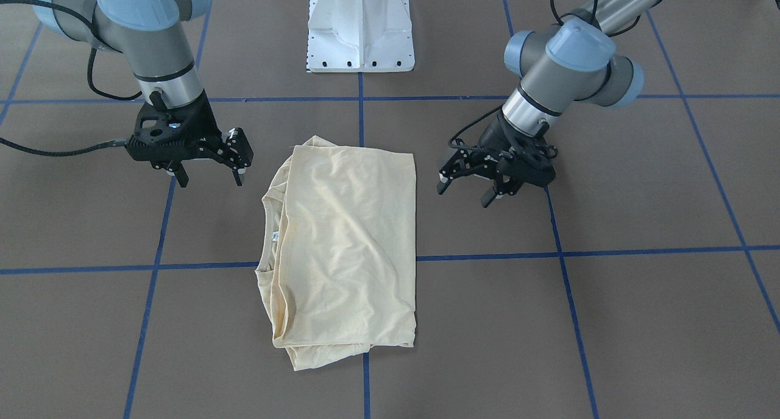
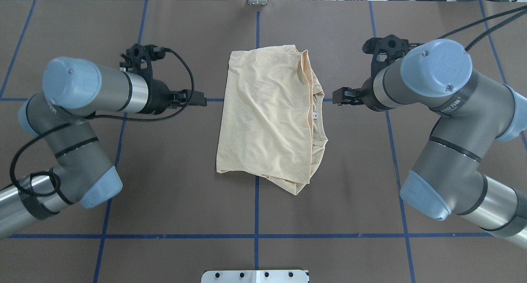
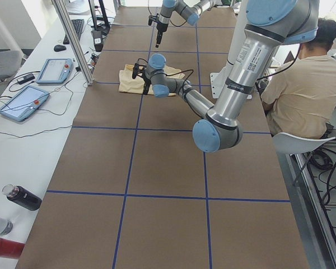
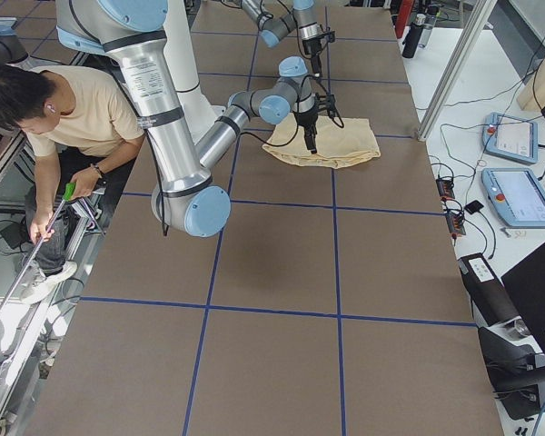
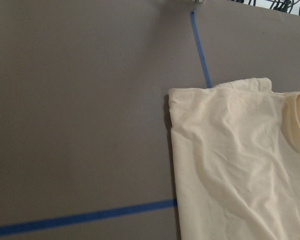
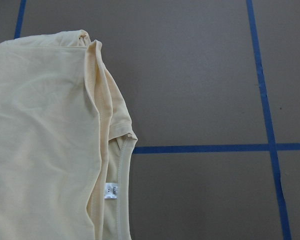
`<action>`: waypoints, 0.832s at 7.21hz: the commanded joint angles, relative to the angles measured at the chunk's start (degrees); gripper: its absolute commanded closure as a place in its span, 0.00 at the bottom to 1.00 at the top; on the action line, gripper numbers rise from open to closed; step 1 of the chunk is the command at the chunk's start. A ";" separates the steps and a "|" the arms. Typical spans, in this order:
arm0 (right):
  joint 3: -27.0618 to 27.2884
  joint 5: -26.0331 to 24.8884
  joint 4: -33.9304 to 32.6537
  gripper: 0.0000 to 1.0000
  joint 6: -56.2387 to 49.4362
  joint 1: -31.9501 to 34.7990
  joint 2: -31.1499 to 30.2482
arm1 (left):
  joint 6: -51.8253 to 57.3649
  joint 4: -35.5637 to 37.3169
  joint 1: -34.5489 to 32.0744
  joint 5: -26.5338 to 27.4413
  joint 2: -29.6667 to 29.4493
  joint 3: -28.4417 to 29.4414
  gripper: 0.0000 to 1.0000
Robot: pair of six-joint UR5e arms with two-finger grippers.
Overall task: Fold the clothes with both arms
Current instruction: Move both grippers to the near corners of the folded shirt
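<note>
I saw one folded cream T-shirt mid-frame, with two grippers flanking it: left gripper at right, right gripper at left, both released.

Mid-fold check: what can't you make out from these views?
1. T-shirt sleeves and front: folded under the top layer, every view.
2. Neck label text: too small, right wrist view.
3. Left gripper and right gripper: outside their own wrist views.
</note>
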 commanded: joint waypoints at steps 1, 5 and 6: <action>1.62 -0.17 14.95 0.00 5.14 -1.21 -8.97 | -9.50 0.39 9.59 6.98 1.90 -2.78 0.00; 1.53 -0.61 18.12 0.00 5.15 -1.30 -11.13 | -15.43 0.30 14.02 9.46 0.76 2.49 0.19; 1.53 -0.52 18.21 0.00 5.15 -1.30 -11.13 | -16.65 0.30 14.11 9.81 0.15 3.11 0.27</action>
